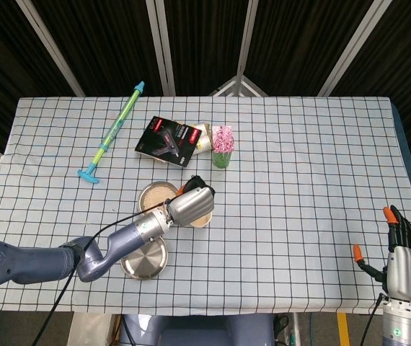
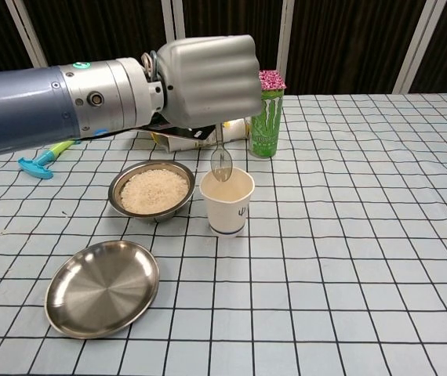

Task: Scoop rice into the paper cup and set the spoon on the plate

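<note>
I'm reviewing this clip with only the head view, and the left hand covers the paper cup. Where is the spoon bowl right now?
Observer: In the chest view the metal spoon hangs bowl-down from the left hand, just above the rim of the white paper cup.
Operator: Any rice left in the spoon?
Observer: None that I can make out; the spoon bowl looks bare.
Operator: And the steel bowl beside the cup?
Observer: The steel bowl holds a layer of white rice.
Operator: Anything on the plate?
Observer: The round steel plate holds nothing.
</note>
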